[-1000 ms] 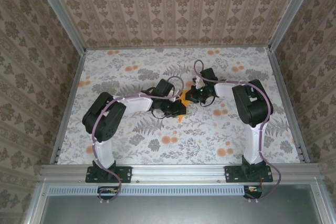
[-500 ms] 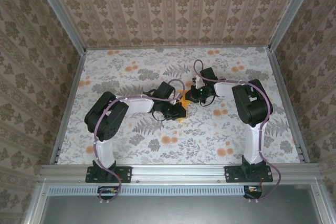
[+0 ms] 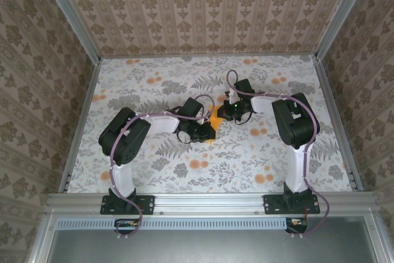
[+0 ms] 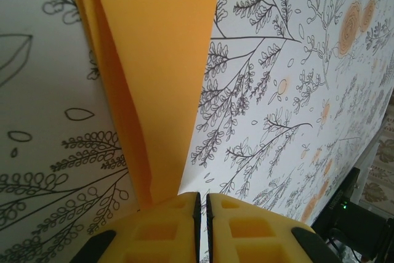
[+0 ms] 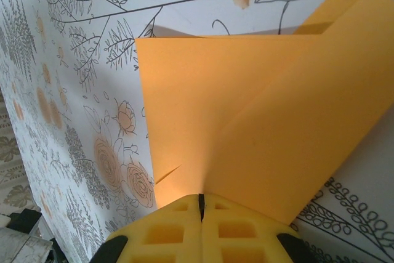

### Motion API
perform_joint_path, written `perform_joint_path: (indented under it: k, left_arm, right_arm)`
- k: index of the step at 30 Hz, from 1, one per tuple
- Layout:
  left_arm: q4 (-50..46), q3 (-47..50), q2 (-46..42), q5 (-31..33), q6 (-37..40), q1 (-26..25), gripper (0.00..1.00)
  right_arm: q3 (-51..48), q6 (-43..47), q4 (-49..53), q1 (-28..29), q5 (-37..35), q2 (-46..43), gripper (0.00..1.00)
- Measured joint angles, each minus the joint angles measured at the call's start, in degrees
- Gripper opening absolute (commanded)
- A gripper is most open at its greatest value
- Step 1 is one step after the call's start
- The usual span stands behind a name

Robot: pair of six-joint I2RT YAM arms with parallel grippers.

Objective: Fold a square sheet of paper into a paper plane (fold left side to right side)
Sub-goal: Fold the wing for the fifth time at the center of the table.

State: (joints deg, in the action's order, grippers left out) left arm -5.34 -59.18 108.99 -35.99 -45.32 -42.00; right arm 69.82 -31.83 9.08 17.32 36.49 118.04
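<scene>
Paper (image 3: pixel 213 121) mid-table, partly folded, layers overlapping, wedged between the two grippers. Left wrist view: paper (image 4: pixel 160 60) runs straight away from the left gripper (image 4: pixel 201 204), long axis along the fingers, its near tip tucked at the left pad. Right wrist view: paper (image 5: pixel 258 109) fans out ahead of the right gripper (image 5: pixel 201 204), a loose flap to the right. Top view: left gripper (image 3: pixel 208 131) at the near-left edge, right gripper (image 3: pixel 221 115) at the far-right edge, both touching, neither nearer. Right jaw closed, left slightly open; can't tell if either actually pinches a layer. No brands or readable writing; table (image 3: pixel 154 84) just floral print
</scene>
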Motion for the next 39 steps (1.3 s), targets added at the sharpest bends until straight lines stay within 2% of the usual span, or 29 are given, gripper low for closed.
perform_joint_path:
  k: [39]
  left_arm:
    - [2.86, 2.45, 0.02, 0.0, -0.2, -0.04, 0.13]
  right_arm:
    - [2.12, 0.33, 3.13, 0.11, -0.04, 0.85, 0.0]
